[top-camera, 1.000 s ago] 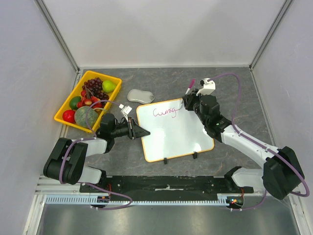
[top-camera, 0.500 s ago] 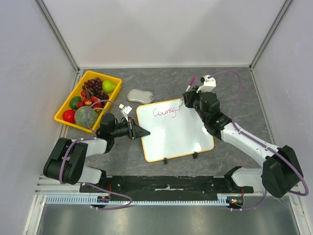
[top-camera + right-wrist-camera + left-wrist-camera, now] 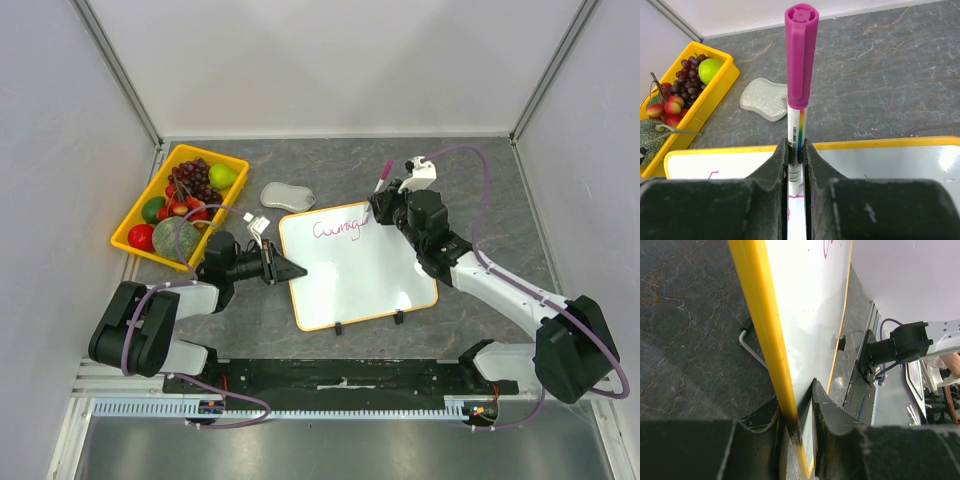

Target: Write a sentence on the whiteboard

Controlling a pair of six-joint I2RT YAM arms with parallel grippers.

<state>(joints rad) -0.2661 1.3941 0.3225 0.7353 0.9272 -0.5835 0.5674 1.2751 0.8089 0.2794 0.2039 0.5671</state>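
The whiteboard (image 3: 355, 270) stands propped at a slant in the middle of the table, with a yellow-orange rim (image 3: 760, 325). Purple cursive writing (image 3: 338, 230) reading about "Courage" runs along its far left part. My left gripper (image 3: 290, 270) is shut on the board's left edge, its jaws either side of the rim (image 3: 796, 425). My right gripper (image 3: 378, 207) is shut on a white marker with a magenta cap (image 3: 800, 55), held upright. The marker tip touches the board just right of the writing, by the far edge (image 3: 796, 192).
A yellow tray (image 3: 178, 205) of fruit stands at the far left, also seen in the right wrist view (image 3: 690, 100). A grey eraser pad (image 3: 287, 196) lies just beyond the board's far left corner. Two black clip feet (image 3: 370, 322) sit on the board's near edge.
My right gripper and the marker shifted slightly left, at the end of the written word. The left arm and board have not moved.
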